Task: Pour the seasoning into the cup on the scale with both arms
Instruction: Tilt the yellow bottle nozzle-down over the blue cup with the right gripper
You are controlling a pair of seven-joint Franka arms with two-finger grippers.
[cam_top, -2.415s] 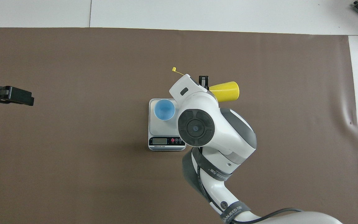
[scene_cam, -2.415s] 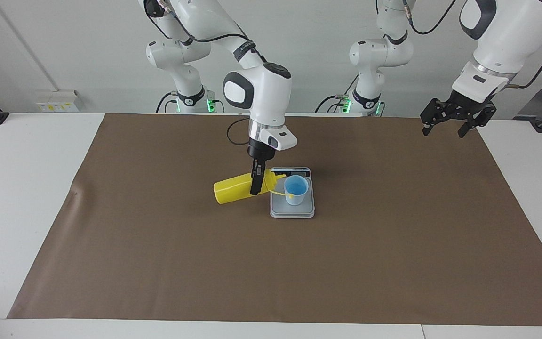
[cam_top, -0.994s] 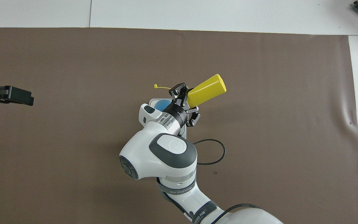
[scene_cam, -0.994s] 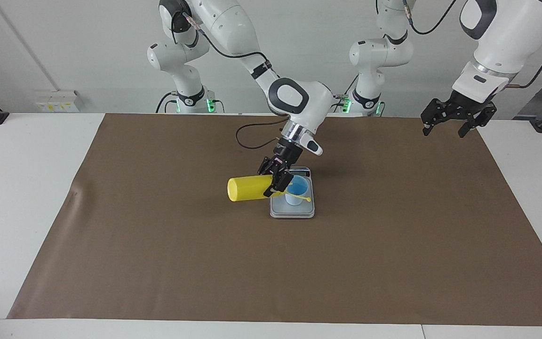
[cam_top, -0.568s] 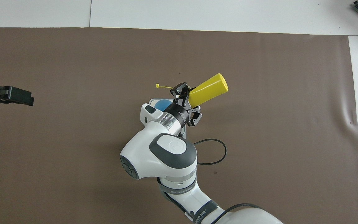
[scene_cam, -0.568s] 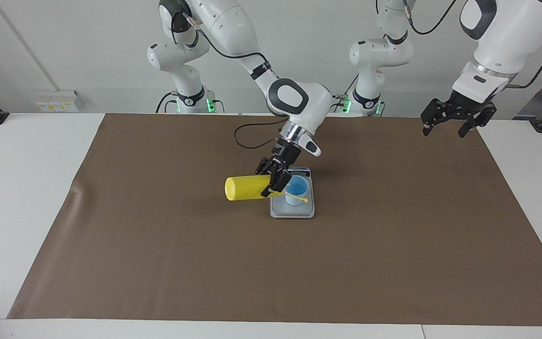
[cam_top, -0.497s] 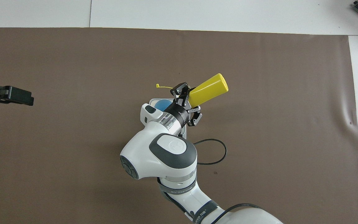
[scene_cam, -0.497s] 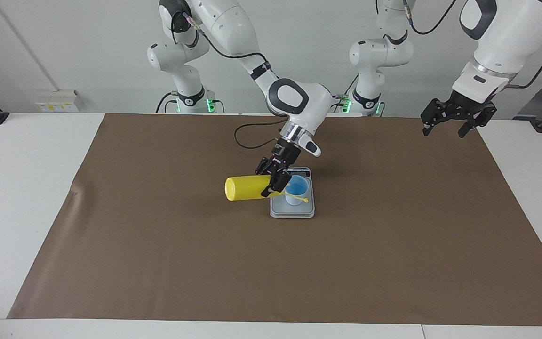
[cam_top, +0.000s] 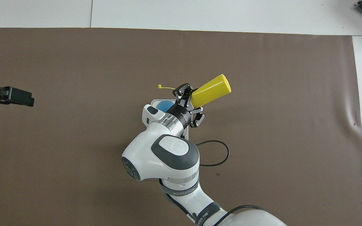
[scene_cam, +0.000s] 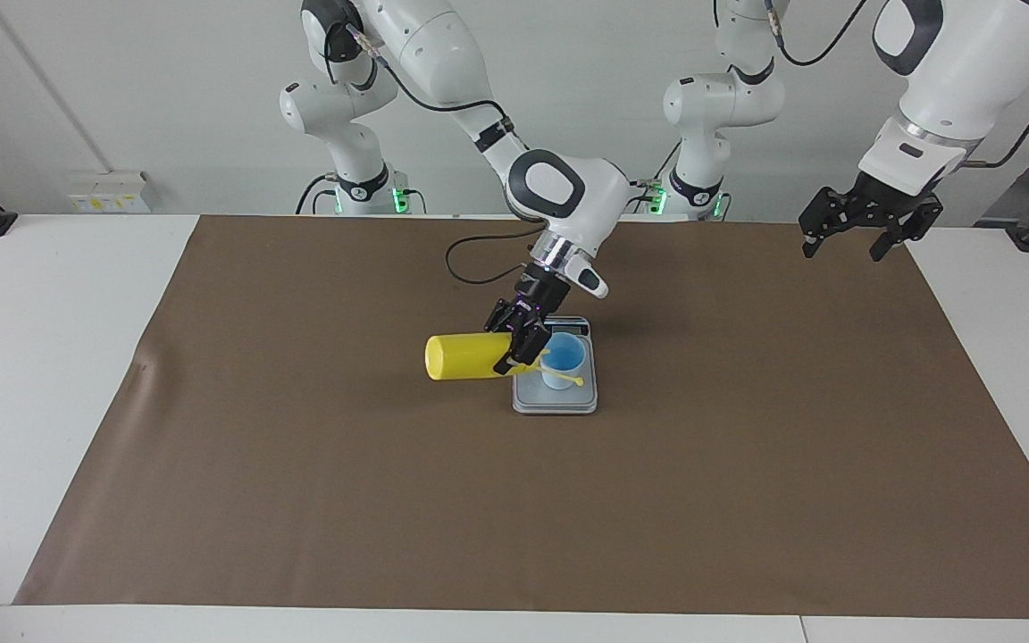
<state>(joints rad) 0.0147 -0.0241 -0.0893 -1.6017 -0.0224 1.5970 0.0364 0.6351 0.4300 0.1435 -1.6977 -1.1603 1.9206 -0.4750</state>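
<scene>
Currently my right gripper clamps the seasoning sideways, nozzle seemingly over the cup for pouring; left gripper waits open.

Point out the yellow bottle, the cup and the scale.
yellow bottle (scene_cam: 465, 357): facing view, on its body near the flat bottom end.
cup (scene_cam: 564, 367): facing view, on its outer wall.
scale (scene_cam: 568, 400): facing view, on the bare platform beside the cup.

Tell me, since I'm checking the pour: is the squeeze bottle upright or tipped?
Tipped: the yellow squeeze bottle lies about level in the right gripper, nozzle end toward the light-blue cup.
</scene>
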